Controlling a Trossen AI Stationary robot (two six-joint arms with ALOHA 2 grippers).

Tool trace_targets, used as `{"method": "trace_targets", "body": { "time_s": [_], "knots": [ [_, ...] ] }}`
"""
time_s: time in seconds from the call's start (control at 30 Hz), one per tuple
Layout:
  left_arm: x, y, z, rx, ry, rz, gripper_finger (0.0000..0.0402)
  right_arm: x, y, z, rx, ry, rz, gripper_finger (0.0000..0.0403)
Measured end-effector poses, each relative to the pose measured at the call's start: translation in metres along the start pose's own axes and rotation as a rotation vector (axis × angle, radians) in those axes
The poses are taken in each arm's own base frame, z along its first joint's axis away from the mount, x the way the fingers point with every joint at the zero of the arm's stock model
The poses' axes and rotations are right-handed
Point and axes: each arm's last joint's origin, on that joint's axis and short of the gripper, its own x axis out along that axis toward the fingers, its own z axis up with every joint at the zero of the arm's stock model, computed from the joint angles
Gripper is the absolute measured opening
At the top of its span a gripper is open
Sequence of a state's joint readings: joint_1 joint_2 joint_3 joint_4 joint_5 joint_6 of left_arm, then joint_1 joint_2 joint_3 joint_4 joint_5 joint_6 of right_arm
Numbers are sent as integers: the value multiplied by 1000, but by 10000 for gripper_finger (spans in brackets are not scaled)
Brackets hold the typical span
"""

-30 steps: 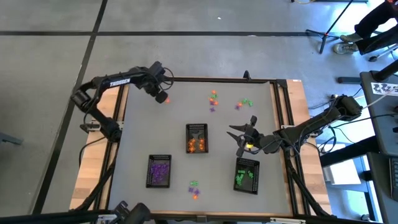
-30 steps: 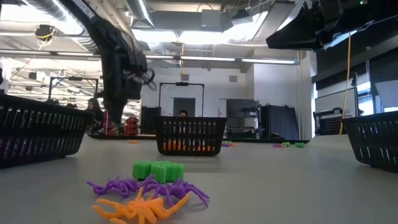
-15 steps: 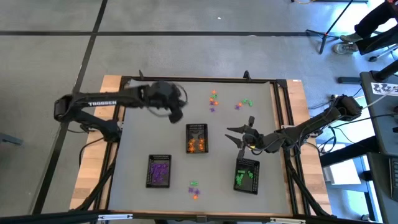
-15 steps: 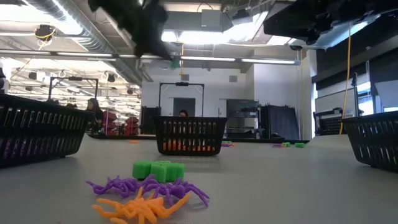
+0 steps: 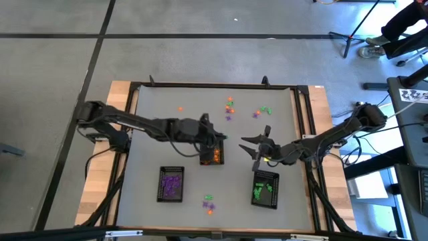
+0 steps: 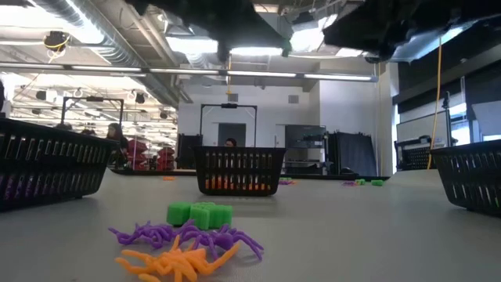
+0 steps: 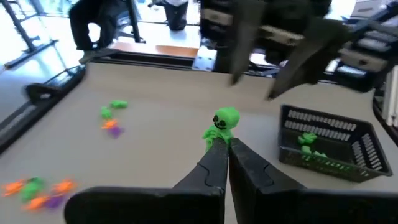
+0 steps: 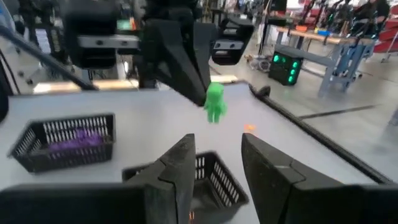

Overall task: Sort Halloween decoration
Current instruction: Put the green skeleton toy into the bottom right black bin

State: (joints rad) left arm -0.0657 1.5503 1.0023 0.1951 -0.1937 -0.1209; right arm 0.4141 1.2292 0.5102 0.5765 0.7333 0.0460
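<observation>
While my left end effector [image 7: 222,142] pinches a small green figure [image 7: 224,120], it hangs over the middle tray [image 5: 212,148] at the tabletop's centre.

From my left wrist view I see both fingers closed tight on the figure's lower part, its head sticking out past the tips; my right wrist view shows the same figure [image 8: 214,102] held in the air. My right end effector [image 5: 257,148] waits just beside the middle tray with its fingers partly apart and nothing between them, above the tray holding green pieces [image 5: 265,189]. Purple pieces fill the tray nearest my left arm [image 5: 171,183]. Loose trinkets [image 5: 230,107] lie near the far edge of the tabletop [image 5: 154,114], and a small mixed clump [image 6: 186,240] lies near the front edge.
</observation>
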Motion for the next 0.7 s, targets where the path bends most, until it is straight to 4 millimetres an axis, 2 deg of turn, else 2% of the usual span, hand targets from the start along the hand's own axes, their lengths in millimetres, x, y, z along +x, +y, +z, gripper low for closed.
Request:
{"method": "trace_targets", "body": {
  "time_s": [0.13, 0.27, 0.7],
  "knots": [
    [18, -8, -15, 6, 13, -53, 0, 13, -1, -14, -52, 53, 7, 129],
    [25, -12, -21, 6, 16, -66, 0, 21, -2, -24, -81, 88, 0, 129],
    [25, -18, -23, 7, 22, -94, 0, 34, -7, -27, -24, 83, 142, 129]
  ]
}}
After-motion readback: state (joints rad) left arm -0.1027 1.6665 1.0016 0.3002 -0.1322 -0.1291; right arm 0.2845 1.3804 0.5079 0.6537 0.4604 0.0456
